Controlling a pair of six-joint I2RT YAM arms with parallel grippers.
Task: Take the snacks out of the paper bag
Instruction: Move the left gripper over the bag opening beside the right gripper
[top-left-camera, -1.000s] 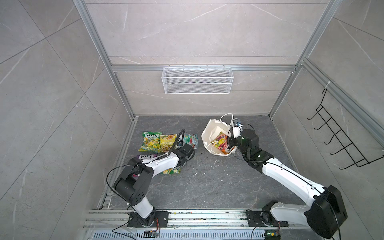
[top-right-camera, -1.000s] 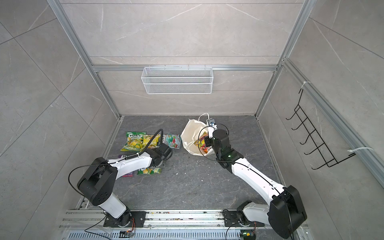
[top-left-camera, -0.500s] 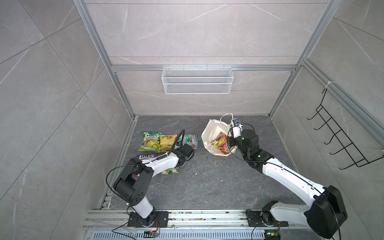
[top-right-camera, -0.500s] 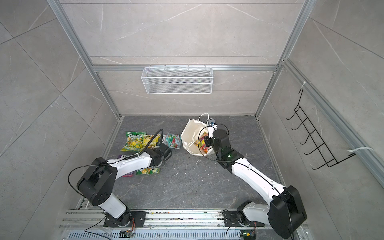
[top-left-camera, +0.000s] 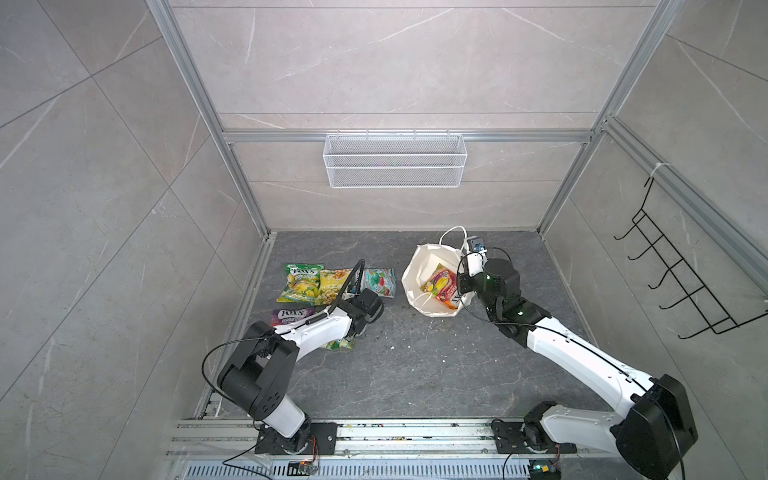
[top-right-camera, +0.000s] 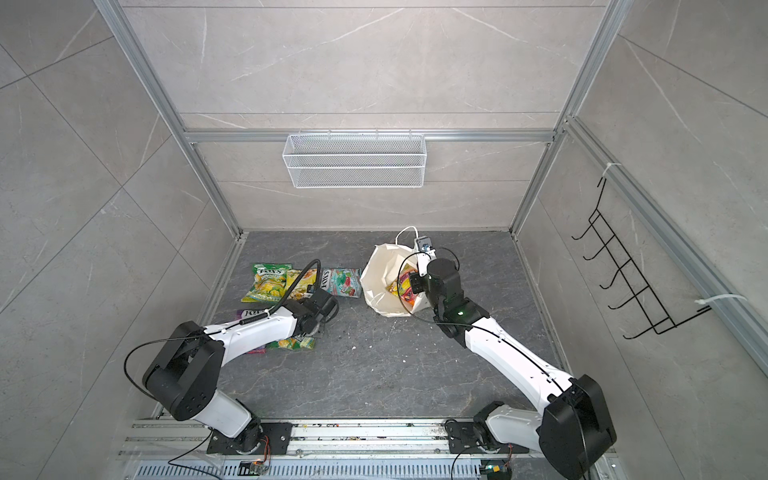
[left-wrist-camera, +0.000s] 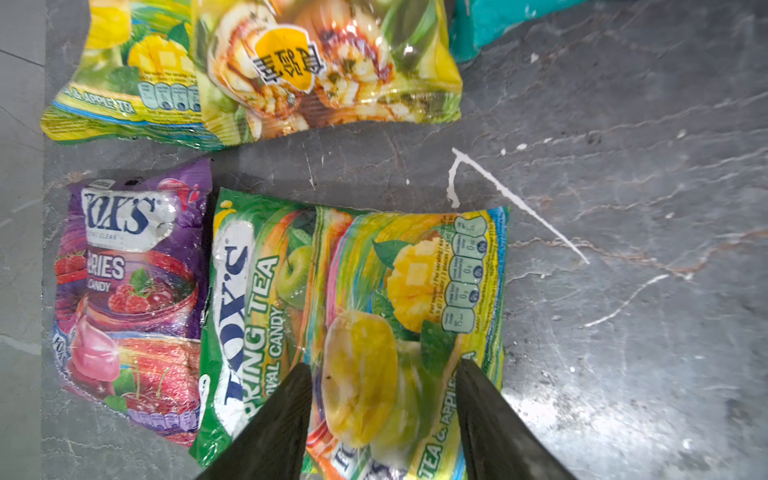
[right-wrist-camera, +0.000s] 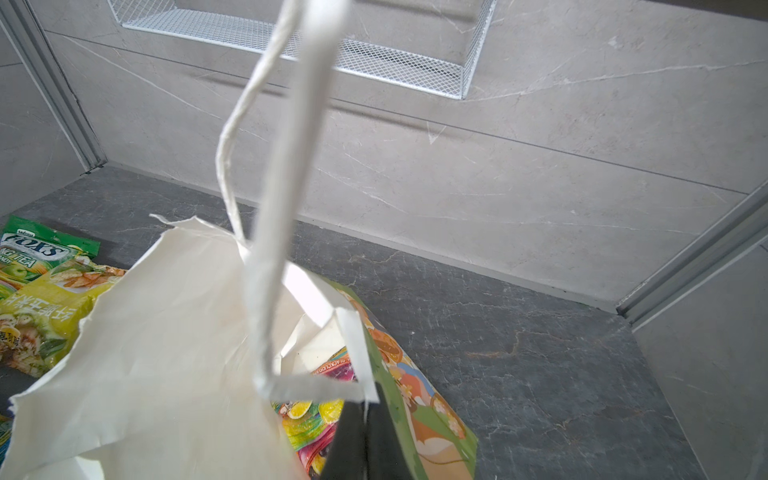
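The white paper bag (top-left-camera: 417, 266) stands open at the back right of the floor, with one pink-yellow snack (top-left-camera: 441, 286) inside. My right gripper (right-wrist-camera: 365, 409) is shut on the bag's rim beside the cord handle (right-wrist-camera: 291, 166). Several snacks lie on the floor to the left: green-yellow (top-left-camera: 300, 282), yellow (top-left-camera: 334, 284), teal (top-left-camera: 379, 281) and purple (left-wrist-camera: 129, 291). My left gripper (left-wrist-camera: 384, 363) is open, and its fingers stand either side of a green FOX'S packet (left-wrist-camera: 353, 291) that lies flat on the floor.
A white wire basket (top-left-camera: 395, 166) hangs on the back wall and a black hook rack (top-left-camera: 681, 286) on the right wall. Aluminium rails (top-left-camera: 374, 432) run along the front edge. White scratches mark the grey floor (left-wrist-camera: 519, 199) beside the packets.
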